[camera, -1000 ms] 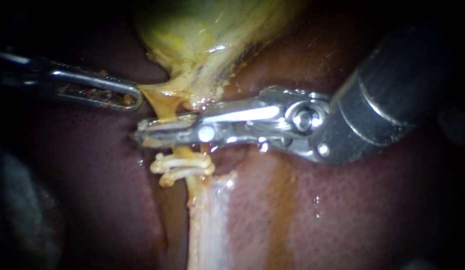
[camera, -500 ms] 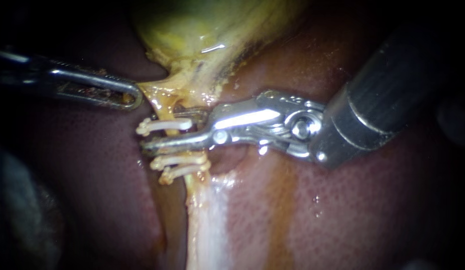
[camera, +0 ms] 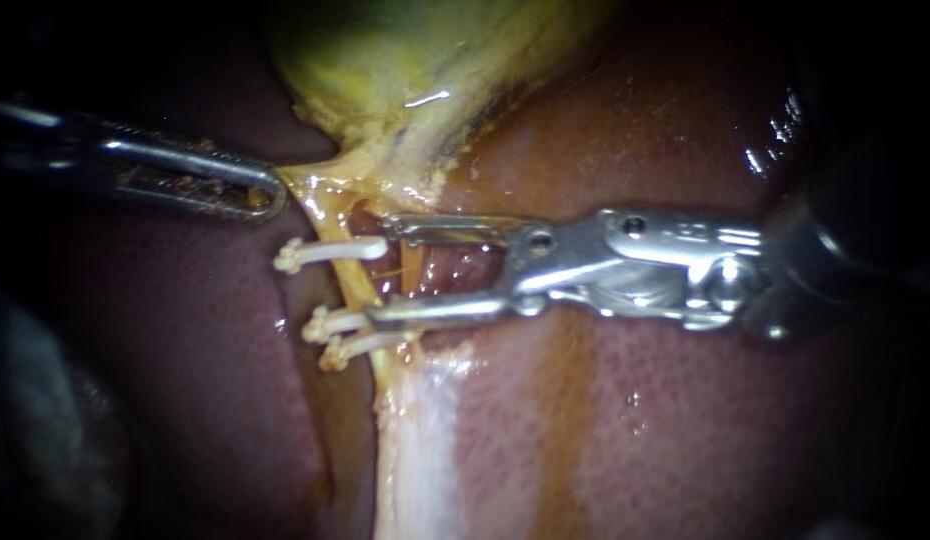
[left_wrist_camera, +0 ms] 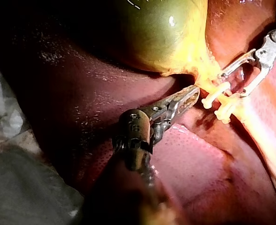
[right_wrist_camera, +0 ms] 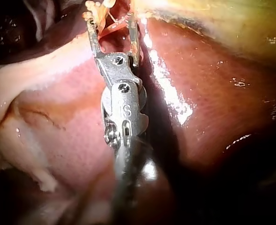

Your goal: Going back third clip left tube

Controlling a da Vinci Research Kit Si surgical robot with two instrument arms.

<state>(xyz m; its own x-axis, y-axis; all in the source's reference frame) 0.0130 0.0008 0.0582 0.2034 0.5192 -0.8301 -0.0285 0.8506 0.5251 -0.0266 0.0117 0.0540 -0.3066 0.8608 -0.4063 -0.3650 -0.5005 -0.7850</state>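
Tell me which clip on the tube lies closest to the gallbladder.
The lone clip, set apart from the other two clips that lie together farther down the tube.

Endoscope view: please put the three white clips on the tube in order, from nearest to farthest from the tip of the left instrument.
Measured from the left instrument, which grips yellow tissue:
1. Upper clip, alone, just below that tip.
2. Middle clip, lower down the tube.
3. Lowest clip, almost touching the middle one, on its far side.
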